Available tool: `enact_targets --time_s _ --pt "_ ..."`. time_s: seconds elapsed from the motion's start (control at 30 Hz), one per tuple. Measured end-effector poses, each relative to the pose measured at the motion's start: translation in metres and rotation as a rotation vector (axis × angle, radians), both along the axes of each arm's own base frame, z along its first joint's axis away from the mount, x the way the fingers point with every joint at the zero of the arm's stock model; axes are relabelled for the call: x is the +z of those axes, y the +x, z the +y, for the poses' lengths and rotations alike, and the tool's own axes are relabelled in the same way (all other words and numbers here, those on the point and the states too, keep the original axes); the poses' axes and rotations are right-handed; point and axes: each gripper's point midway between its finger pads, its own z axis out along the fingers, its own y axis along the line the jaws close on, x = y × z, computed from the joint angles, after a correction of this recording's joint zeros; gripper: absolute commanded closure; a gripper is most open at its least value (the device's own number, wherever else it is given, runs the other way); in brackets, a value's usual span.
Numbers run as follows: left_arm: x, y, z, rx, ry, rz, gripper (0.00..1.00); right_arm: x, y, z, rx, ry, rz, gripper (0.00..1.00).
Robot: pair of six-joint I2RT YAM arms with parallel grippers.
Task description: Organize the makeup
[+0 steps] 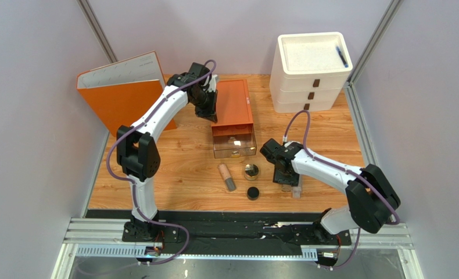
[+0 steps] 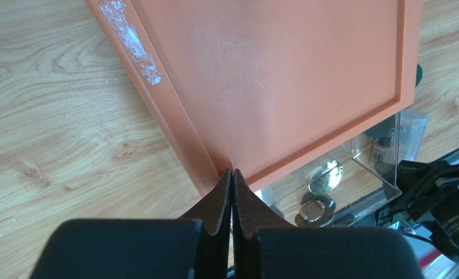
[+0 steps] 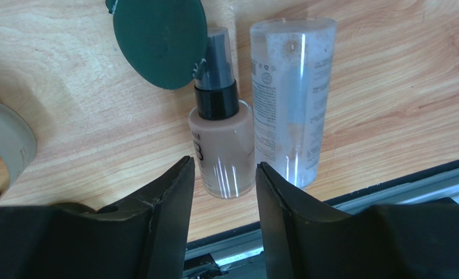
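Left claw (image 2: 232,174) is pressed fully together, its tips touching the near corner edge of the orange box (image 2: 284,75) at mid-table. The clear drawer (image 1: 233,144) sticks out of the front of that box w/ a few small makeup bits inside, incl. a shiny gold disc (image 2: 325,177); the rest are too small to name.

Right claw (image 3: 223,163) is low over the table (image 1: 174,168) near the front rail, fingers apart, straddling the bottom end of a beige bottle (image 3: 221,139) w/ a black pump. The pads sit just beside its sides; can't tell if they touch. A clear bottle (image 3: 293,99) lies right next to it on the outer side, approx. parallel. A dark green disc (image 3: 159,40) lies beyond, its edge overlapping the pump top in the wrist view.

Left of the right claw in the top view: gold jar (image 1: 250,171), beige tube (image 1: 226,177) w/ grey cap lying just beside it, and black pot (image 1: 253,193) nearer the rail.

At the back: white drawers (image 1: 310,70) w/ a black pen (image 1: 342,56) on top, at right; orange binder (image 1: 121,93) at left
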Motion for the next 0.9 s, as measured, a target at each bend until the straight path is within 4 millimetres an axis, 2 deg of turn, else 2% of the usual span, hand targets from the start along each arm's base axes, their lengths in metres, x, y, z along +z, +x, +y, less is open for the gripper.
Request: enact_targets --time_s 0.27,0.37,0.4,0.43,0.73,0.83,0.9 --pt "0.000 0.000 0.000 -0.005 0.000 -0.003 1.00 -0.022 0.007 0.006 0.030 -0.021 0.031 0.56" --pt "0.000 0.000 0.000 -0.007 0.001 -0.003 1.00 -0.027 0.007 0.007 0.044 -0.025 0.043 0.73" --pt "0.000 0.000 0.000 -0.007 0.001 -0.003 1.00 -0.026 0.008 0.007 0.049 -0.023 0.042 0.92" --pt "0.000 0.000 0.000 -0.007 0.001 -0.004 1.00 -0.026 0.008 0.008 0.050 -0.021 0.041 1.00" --pt "0.000 0.000 0.000 -0.011 0.003 -0.005 1.00 -0.022 0.009 0.010 0.068 -0.006 0.037 1.00" --pt "0.000 0.000 0.000 -0.014 0.004 -0.007 1.00 -0.008 0.008 0.010 0.069 0.019 0.016 1.00" --pt "0.000 0.000 0.000 -0.016 0.004 -0.008 1.00 0.010 0.009 0.011 0.069 0.040 -0.013 1.00"
